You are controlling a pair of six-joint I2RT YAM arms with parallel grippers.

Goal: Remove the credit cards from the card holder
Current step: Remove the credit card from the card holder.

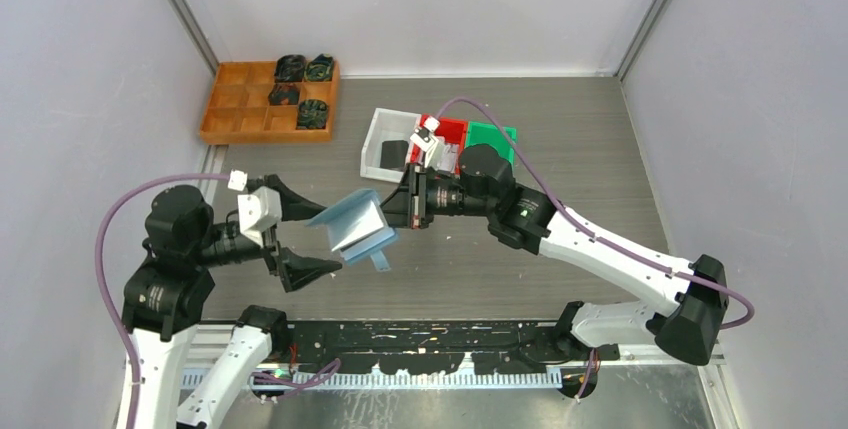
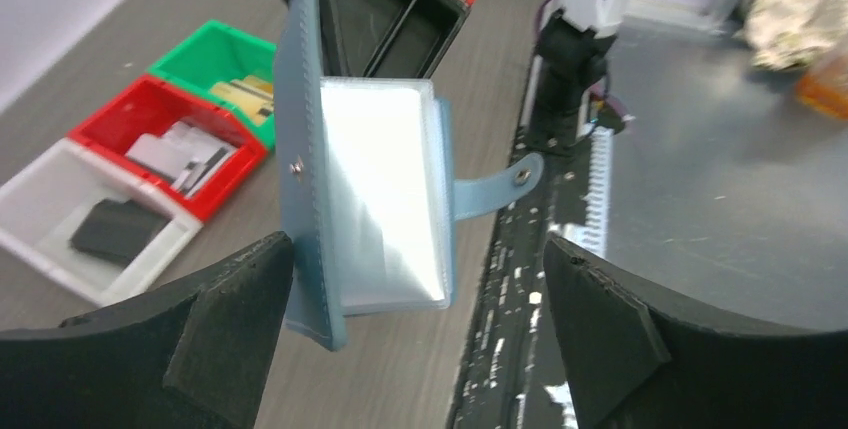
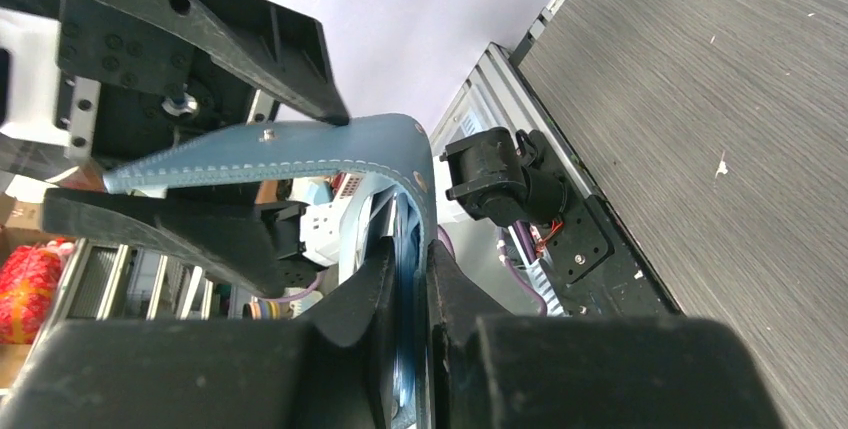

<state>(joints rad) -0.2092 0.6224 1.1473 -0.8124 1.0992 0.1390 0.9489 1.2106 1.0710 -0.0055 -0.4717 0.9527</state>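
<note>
Now, over the grey table [image 1: 600, 159], right gripper [image 1: 410, 201] pinches card holder [image 1: 357, 226]; left gripper [image 1: 330, 239] gapes.

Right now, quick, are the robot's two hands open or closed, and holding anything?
Left gripper: open, holding nothing.
Right gripper: closed on the card holder.

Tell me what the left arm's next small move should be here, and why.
Probably ease the open left gripper forward and close on the clear sleeves. The right gripper is shut on the card holder, holding it open in the air, and the sleeves lie ahead of the left jaws, untouched.
</note>
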